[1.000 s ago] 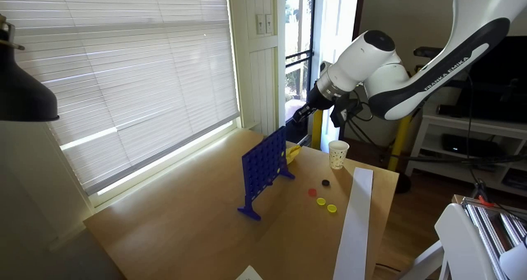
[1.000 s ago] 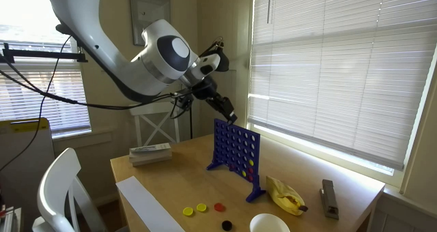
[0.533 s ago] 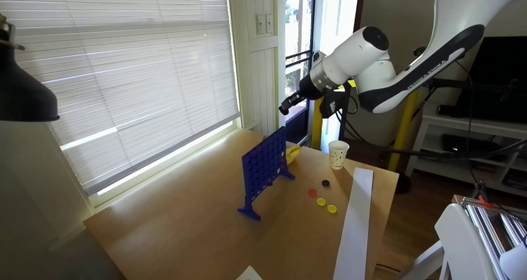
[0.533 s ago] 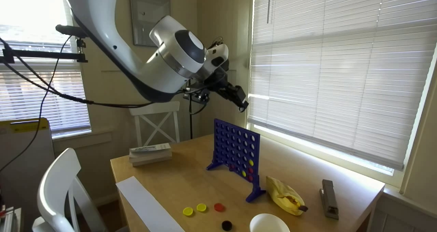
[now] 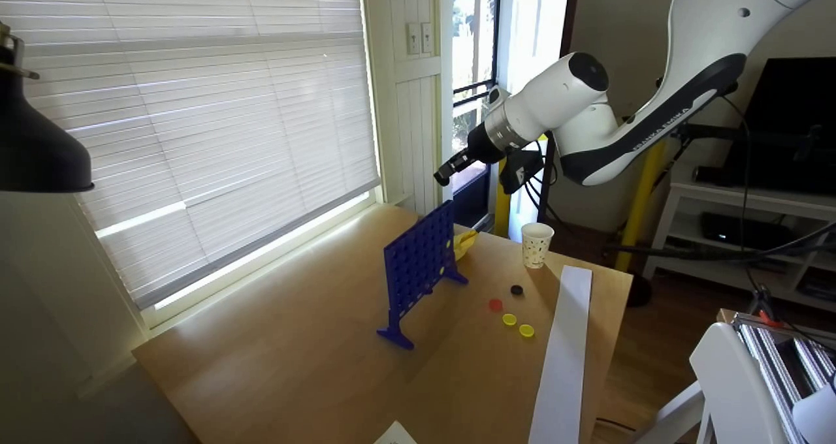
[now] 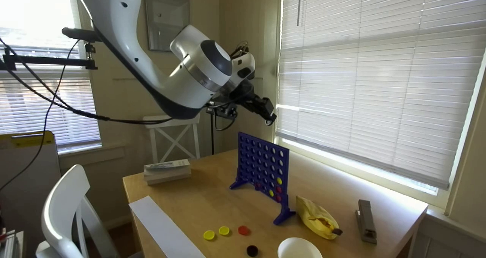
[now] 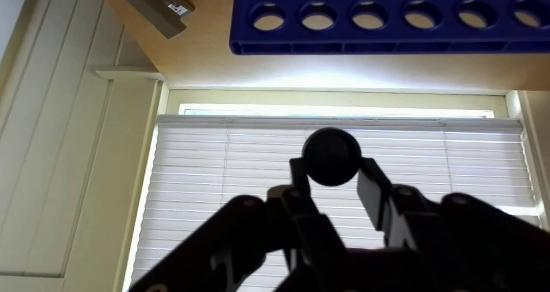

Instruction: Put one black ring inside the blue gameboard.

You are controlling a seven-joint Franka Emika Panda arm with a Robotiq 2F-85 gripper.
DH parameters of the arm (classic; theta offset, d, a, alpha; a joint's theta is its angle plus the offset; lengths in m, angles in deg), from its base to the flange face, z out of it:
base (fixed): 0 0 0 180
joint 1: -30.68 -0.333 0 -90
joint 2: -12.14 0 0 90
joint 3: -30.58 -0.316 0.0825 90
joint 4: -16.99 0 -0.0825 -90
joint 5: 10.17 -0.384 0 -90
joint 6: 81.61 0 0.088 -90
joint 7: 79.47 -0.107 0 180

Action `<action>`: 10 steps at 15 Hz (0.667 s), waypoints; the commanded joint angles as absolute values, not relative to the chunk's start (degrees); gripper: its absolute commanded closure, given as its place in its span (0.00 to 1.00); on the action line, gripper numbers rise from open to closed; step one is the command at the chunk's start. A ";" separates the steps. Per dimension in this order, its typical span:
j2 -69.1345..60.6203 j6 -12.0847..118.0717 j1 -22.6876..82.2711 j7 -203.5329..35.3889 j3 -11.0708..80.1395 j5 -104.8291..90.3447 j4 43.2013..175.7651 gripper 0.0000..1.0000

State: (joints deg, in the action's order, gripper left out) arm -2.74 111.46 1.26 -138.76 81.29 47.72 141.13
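My gripper, which shows in both exterior views [image 5: 441, 177] [image 6: 270, 120], is shut on a black ring. In the wrist view the black ring [image 7: 331, 156] stands face-on between the two fingertips, gripped at its edges. The blue gameboard [image 6: 262, 163] stands upright on the table, with a few yellow and red tokens in its low holes; it also shows in an exterior view [image 5: 418, 258] and at the top of the wrist view [image 7: 391, 35]. The gripper is tilted, above the board's top edge and apart from it. Another black ring [image 5: 516, 290] lies on the table.
A red token [image 6: 243, 230] and two yellow tokens [image 6: 224, 231] lie before the board. A paper cup [image 5: 535, 245], a yellow banana-like item [image 6: 317, 218], a stapler [image 6: 366, 222], books [image 6: 167, 171] and a white strip [image 5: 565, 359] are on the table. Window blinds [image 6: 379, 79] are behind.
The gripper has risen from close by the board's top edge and moved toward the window, with the black ring still held. In the last half second it has shifted only slightly. The board has not moved.
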 commanded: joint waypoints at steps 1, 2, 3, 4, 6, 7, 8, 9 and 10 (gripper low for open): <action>-4.41 112.27 -0.32 -138.78 82.81 47.11 140.51 0.91; -4.98 112.93 -0.38 -138.96 82.64 46.95 140.71 0.91; -6.19 113.57 -0.92 -139.09 82.95 46.65 140.52 0.91; -6.83 114.17 -1.19 -139.14 82.86 46.56 140.70 0.91; -8.35 115.08 -2.38 -138.93 83.90 46.12 140.41 0.91; -9.42 115.96 -3.21 -138.79 84.94 45.57 140.05 0.91; -10.12 117.06 -3.70 -138.63 85.50 45.05 140.15 0.91; -11.44 118.87 -4.83 -138.23 87.06 43.95 139.85 0.91; -12.67 120.55 -5.57 -137.96 88.05 42.61 139.91 0.91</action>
State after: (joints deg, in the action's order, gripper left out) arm -8.28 115.70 -2.84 -138.63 84.24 46.38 141.11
